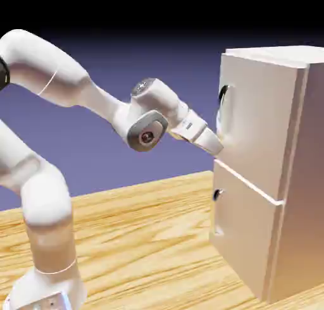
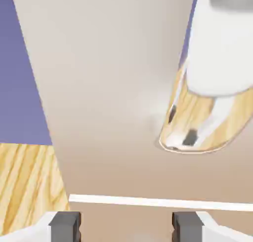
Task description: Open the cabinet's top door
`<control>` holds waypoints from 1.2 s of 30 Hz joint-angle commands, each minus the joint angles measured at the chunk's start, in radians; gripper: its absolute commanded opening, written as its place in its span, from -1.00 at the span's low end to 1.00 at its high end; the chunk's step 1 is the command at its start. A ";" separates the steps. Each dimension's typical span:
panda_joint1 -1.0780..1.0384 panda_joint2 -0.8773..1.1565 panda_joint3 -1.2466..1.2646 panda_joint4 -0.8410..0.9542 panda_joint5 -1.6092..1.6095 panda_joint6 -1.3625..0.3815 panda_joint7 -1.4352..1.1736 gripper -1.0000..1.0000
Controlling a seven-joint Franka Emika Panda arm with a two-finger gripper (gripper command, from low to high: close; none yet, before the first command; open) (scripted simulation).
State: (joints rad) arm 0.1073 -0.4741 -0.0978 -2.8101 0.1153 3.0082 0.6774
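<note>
Claw (image 1: 218,144) first: its two grey fingertips (image 2: 64,225) stand well apart, jaws wide, with nothing between them but bare panel. In the exterior view the tip sits right against the front of the cabinet (image 1: 285,176), low on the top door (image 1: 256,125); whether it truly touches, I cannot tell.

Straight ahead of the claw that top door fills the hand view, a flat beige-grey panel. Its handle (image 2: 197,122) lies off to one side of the fingers, a curved shiny bar that mirrors the wooden table and the white arm; from outside it shows as a dark curved bar (image 1: 223,97) above the claw. A pale seam (image 2: 148,201) close by the fingertips divides this door from the smaller lower panel (image 1: 243,233), which carries a second shiny bar handle below the claw.

Under and behind the claw runs the light wooden table (image 1: 139,239). Beyond hangs a plain blue-violet backdrop (image 1: 126,68), darkening to black at the top.
</note>
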 commanded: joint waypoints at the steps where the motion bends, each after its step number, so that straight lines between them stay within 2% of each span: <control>1: 0.035 0.036 -0.036 0.000 0.043 -0.011 -0.024 0.00; 36: 1.271 1.280 -1.305 -0.002 1.539 -0.384 -0.849 0.00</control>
State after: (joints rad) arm 1.3785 0.8061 -1.4027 -2.8117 1.6538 2.6240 -0.1712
